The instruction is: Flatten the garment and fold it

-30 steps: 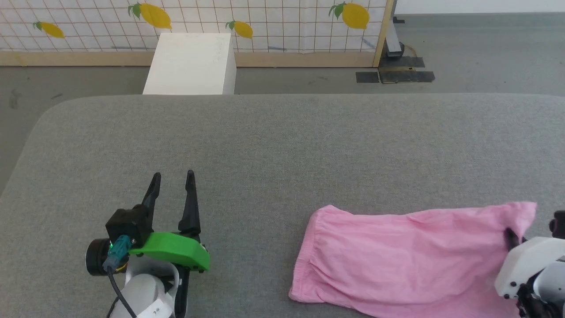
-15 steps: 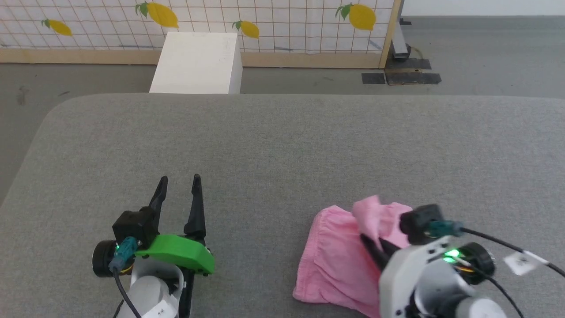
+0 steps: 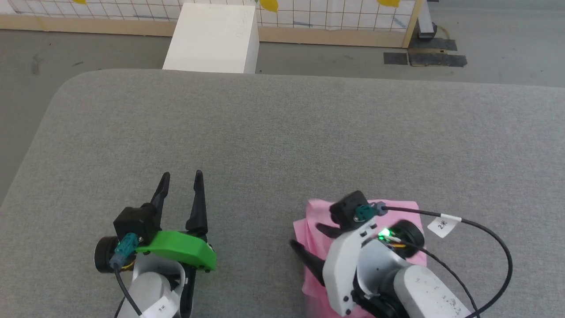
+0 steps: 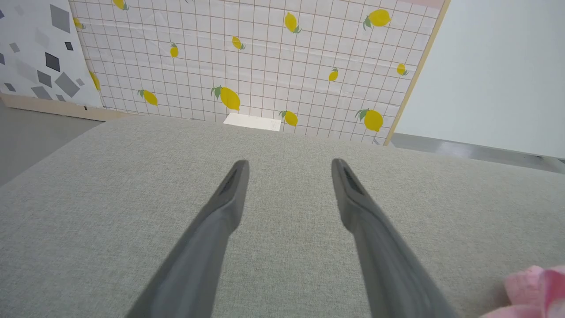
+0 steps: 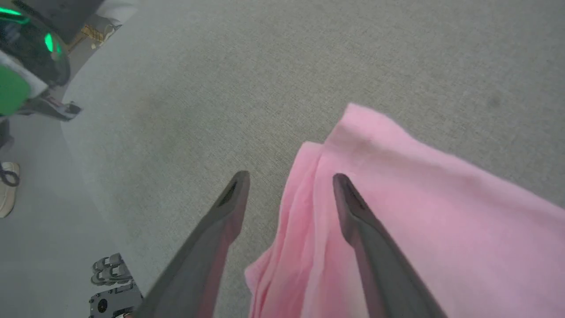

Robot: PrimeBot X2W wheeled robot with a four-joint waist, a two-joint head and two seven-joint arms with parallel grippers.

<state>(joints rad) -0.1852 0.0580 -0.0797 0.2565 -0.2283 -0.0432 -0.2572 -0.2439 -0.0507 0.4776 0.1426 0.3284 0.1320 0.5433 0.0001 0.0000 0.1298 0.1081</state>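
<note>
The right gripper [image 3: 304,234], fingers now apart, sits over the left edge of the garment [image 5: 441,198], having carried its right end across and let go. The garment lies doubled near the tabletop's [image 3: 282,132] front edge, so one fold looks made. The left gripper [image 3: 182,174] idles, fingers apart.

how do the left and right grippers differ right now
The left gripper has a green cover; the right gripper has a white cover. The left points away from the robot over the bare grey surface, apart from the garment; the right points toward the robot's left, straddling the garment's edge, one finger over cloth, one over the surface. Both are open, with two dark fingers, gripping nothing.
</note>
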